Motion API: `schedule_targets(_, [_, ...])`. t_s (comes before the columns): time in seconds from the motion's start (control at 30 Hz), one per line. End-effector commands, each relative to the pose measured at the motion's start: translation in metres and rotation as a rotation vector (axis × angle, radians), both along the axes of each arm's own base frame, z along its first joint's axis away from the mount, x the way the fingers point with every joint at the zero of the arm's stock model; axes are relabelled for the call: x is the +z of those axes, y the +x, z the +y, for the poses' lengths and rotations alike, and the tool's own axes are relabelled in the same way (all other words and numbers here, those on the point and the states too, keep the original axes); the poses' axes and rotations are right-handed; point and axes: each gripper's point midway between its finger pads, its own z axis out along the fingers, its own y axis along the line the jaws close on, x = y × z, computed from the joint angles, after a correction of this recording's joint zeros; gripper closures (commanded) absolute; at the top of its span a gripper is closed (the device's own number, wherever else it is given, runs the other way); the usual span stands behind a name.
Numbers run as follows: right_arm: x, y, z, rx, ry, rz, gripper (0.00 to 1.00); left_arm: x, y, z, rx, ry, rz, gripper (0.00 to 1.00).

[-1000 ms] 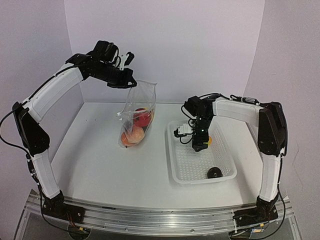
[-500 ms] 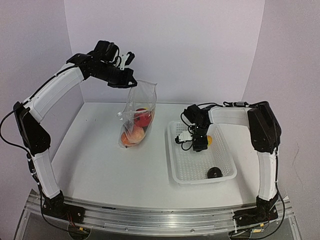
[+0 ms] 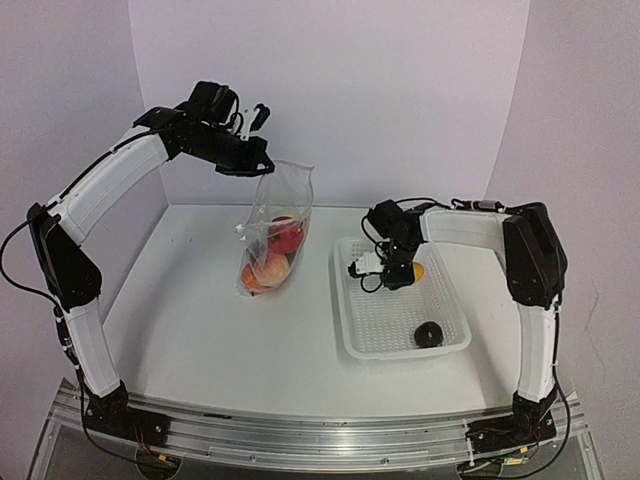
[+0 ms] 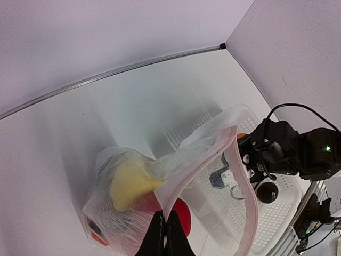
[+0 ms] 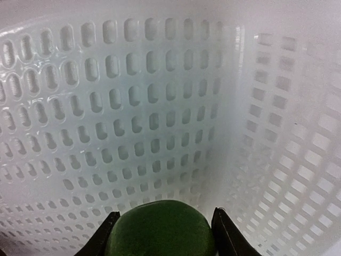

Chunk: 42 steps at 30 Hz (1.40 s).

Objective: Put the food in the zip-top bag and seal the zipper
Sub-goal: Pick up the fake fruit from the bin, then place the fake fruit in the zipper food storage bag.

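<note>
Basket: white mesh, on desk.
Bag: clear, hung upright left of basket, bottom on desk, mouth gaping; zipper unsealed.
Bag contents: peach, red pomegranate, yellow pepper.
Left claw: closed, pinching bag's mouth edge, high above desk, left of basket.
Right claw: inside basket at its far end, gripping mango, both fingers against its sides.
Mangosteen: dark, in basket, near right corner.
</note>
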Motion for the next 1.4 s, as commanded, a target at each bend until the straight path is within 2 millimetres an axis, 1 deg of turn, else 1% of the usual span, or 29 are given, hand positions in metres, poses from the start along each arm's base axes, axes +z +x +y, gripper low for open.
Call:
schedule_targets(0.0, [0.083,-0.005,0.014,-0.054,0.170,-0.091,0.80,0.031,0.007,-0.001,0.001,-0.045,-0.090,1.00])
schedule_targets(0.07, [0.108,-0.009,0.021,-0.108,0.265,-0.099,0.81,0.031,0.007,-0.001,-0.001,-0.045,-0.093,1.00])
schedule_targets(0.1, [0.126,-0.011,0.028,-0.136,0.341,-0.100,0.82,0.031,0.007,-0.001,-0.001,-0.045,-0.093,1.00])
schedule_targets(0.13, [0.149,-0.015,0.037,-0.166,0.439,-0.098,0.82,0.030,0.007,-0.002,-0.001,-0.045,-0.092,1.00])
schedule_targets(0.17, [0.177,-0.016,0.048,-0.215,0.560,-0.095,0.83,0.029,0.008,-0.002,-0.002,-0.044,-0.091,1.00])
schedule_targets(0.2, [0.208,-0.021,0.063,-0.254,0.706,-0.062,0.87,0.029,0.008,-0.002,-0.002,-0.044,-0.091,1.00])
schedule_targets(0.23, [0.241,-0.028,0.078,-0.287,0.851,-0.017,0.94,0.029,0.008,-0.002,-0.001,-0.044,-0.091,1.00])
schedule_targets(0.27, [0.270,-0.029,0.091,-0.324,0.981,0.016,0.98,0.028,0.008,-0.002,-0.002,-0.043,-0.089,1.00])
schedule_targets(0.3, [0.302,-0.029,0.104,-0.366,1.129,0.052,1.00,0.027,0.009,-0.003,-0.002,-0.043,-0.087,1.00])
schedule_targets(0.33, [0.332,-0.029,0.118,-0.392,1.274,0.082,1.00,0.027,0.009,-0.003,-0.002,-0.044,-0.087,1.00])
schedule_targets(0.37, [0.356,-0.031,0.131,-0.391,1.388,0.106,1.00,0.027,0.009,-0.003,-0.002,-0.044,-0.087,1.00])
schedule_targets(0.47, [0.412,-0.044,0.171,-0.317,1.669,0.092,1.00,0.027,0.009,-0.004,-0.002,-0.048,-0.084,1.00])
schedule_targets(0.5, [0.424,-0.046,0.180,-0.312,1.757,0.088,1.00,0.027,0.009,-0.004,-0.002,-0.051,-0.082,1.00])
schedule_targets(0.53, [0.430,-0.043,0.186,-0.331,1.830,0.093,1.00,0.027,0.009,-0.004,-0.002,-0.054,-0.080,1.00])
schedule_targets(0.57, [0.430,-0.038,0.192,-0.368,1.895,0.105,1.00,0.027,0.008,-0.005,-0.003,-0.058,-0.079,1.00])
schedule_targets(0.6, [0.426,-0.030,0.195,-0.441,1.942,0.130,1.00,0.028,0.008,-0.005,-0.003,-0.061,-0.079,1.00])
schedule_targets(0.63, [0.416,-0.022,0.199,-0.514,1.970,0.152,1.00,0.029,0.008,-0.005,-0.003,-0.065,-0.079,1.00])
schedule_targets(0.67, [0.402,-0.014,0.203,-0.582,1.977,0.171,1.00,0.030,0.008,-0.005,-0.003,-0.068,-0.080,1.00])
schedule_targets(0.77, [0.368,-0.001,0.211,-0.732,1.997,0.223,1.00,0.033,0.007,-0.005,-0.003,-0.077,-0.079,1.00])
schedule_targets(0.9, [0.336,-0.002,0.220,-0.768,1.935,0.179,1.00,0.036,0.005,-0.005,-0.006,-0.088,-0.076,1.00])
schedule_targets(1.03, [0.307,-0.002,0.232,-0.777,1.849,0.181,0.99,0.037,0.003,-0.009,-0.020,-0.102,-0.070,1.00])
schedule_targets(1.07, [0.297,0.001,0.233,-0.794,1.811,0.166,0.95,0.035,0.003,-0.009,-0.022,-0.105,-0.064,1.00])
schedule_targets(1.1, [0.289,0.004,0.232,-0.819,1.781,0.145,0.88,0.036,0.003,-0.010,-0.025,-0.110,-0.061,1.00])
schedule_targets(1.13, [0.277,0.007,0.230,-0.855,1.730,0.126,0.73,0.035,0.002,-0.011,-0.029,-0.114,-0.056,1.00])
schedule_targets(1.23, [0.260,0.010,0.228,-0.903,1.639,0.100,0.44,0.037,0.000,-0.012,-0.039,-0.124,-0.051,1.00])
schedule_targets(1.3, [0.257,0.009,0.225,-0.924,1.582,0.093,0.23,0.038,-0.001,-0.012,-0.040,-0.126,-0.051,1.00])
schedule_targets(1.33, [0.259,0.008,0.224,-0.925,1.563,0.086,0.16,0.039,-0.002,-0.012,-0.041,-0.127,-0.052,1.00])
schedule_targets(1.37, [0.262,0.006,0.223,-0.909,1.540,0.070,0.13,0.038,-0.002,-0.012,-0.040,-0.126,-0.050,1.00])
